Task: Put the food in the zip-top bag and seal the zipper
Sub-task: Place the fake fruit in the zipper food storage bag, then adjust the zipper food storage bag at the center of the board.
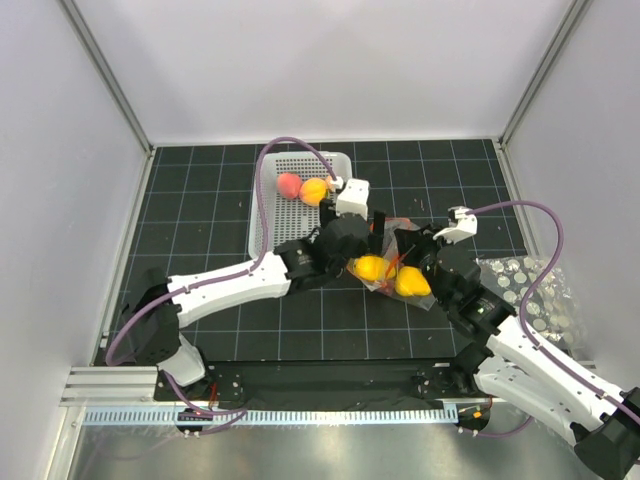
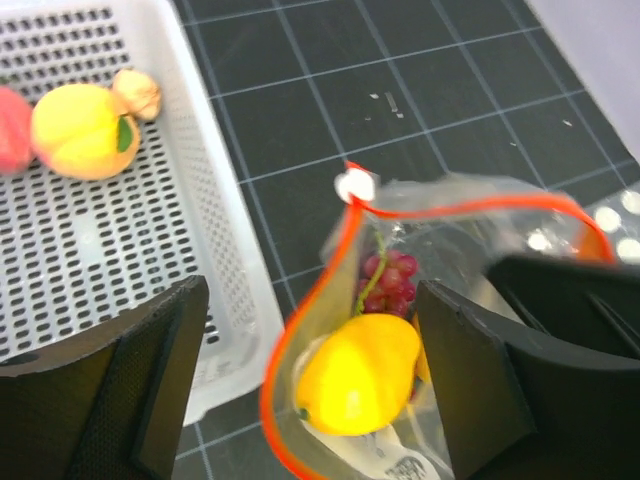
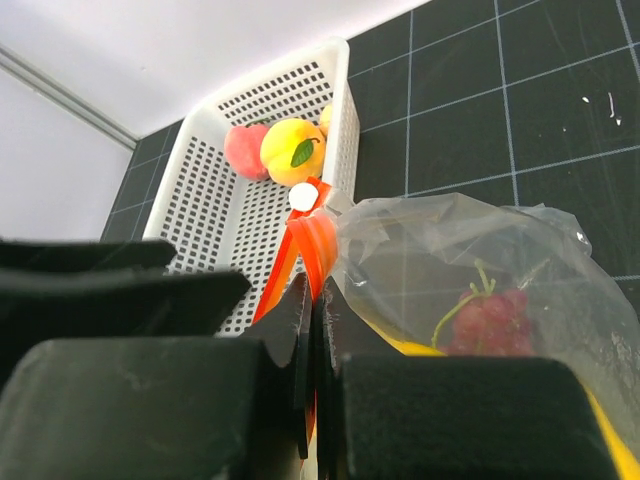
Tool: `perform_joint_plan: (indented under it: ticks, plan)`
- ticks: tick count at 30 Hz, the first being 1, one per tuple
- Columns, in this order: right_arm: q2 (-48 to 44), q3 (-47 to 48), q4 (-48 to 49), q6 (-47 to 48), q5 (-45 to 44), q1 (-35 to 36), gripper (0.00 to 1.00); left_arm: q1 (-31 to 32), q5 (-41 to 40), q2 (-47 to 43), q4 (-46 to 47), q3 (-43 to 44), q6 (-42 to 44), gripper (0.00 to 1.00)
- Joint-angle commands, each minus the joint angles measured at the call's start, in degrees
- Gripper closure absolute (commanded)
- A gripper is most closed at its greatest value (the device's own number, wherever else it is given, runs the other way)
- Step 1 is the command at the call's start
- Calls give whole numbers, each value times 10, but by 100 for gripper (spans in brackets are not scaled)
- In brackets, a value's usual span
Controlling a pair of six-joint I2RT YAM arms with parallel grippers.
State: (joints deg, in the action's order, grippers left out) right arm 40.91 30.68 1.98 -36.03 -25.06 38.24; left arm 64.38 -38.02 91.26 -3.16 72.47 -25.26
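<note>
White panel walls [image 1: 330, 60] and metal posts [image 1: 105, 70] enclose a black gridded mat [image 1: 200, 200].

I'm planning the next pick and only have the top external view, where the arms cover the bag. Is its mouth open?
Observer: Yes. The left wrist view shows the zipper of the zip-top bag gaping in a wide loop.
Operator: I see yellow inside. Anything else?
Observer: Dark red grapes lie beside the yellow pear.
Operator: What holds the mouth up?
Observer: The right gripper is shut on the zipper, pinching the strip between its fingers.
</note>
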Motion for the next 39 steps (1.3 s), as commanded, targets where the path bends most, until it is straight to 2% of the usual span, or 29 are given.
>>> perform_joint_plan:
  ticks: [1, 5, 10, 13, 16, 17, 19, 25, 31, 34, 39]
  plan:
    - [-1, 28, 18, -4, -29, 2, 99, -40, 45, 17, -82, 54, -65, 15]
    - [-9, 25, 13, -9, -45, 3, 99, -45, 81, 62, -134, 105, -49, 34]
    - [-16, 25, 8, -16, -60, 3, 99, -45, 151, 87, -142, 118, -30, 42]
    - [-16, 25, 2, -21, -70, 3, 99, -45, 192, 98, -140, 123, -27, 53]
    - [-14, 25, 0, -23, -76, 3, 99, -45, 195, 105, -145, 129, -27, 68]
    - [-14, 25, 1, -22, -75, 3, 99, -45, 193, 107, -151, 131, -26, 83]
    - [-7, 26, 1, -19, -74, 3, 99, -45, 192, 111, -163, 145, -17, 100]
    - [23, 47, -12, -2, -64, 3, 99, -45, 161, 74, -204, 153, 0, 100]
    - [109, 137, -121, 30, -90, 3, 99, -47, 116, -20, -199, 109, 4, 100]
    - [147, 170, -171, 32, -111, 3, 99, -50, 108, -32, -200, 102, 5, 100]
    - [168, 225, -264, -25, -211, 3, 99, -51, 109, -27, -201, 104, 4, 100]
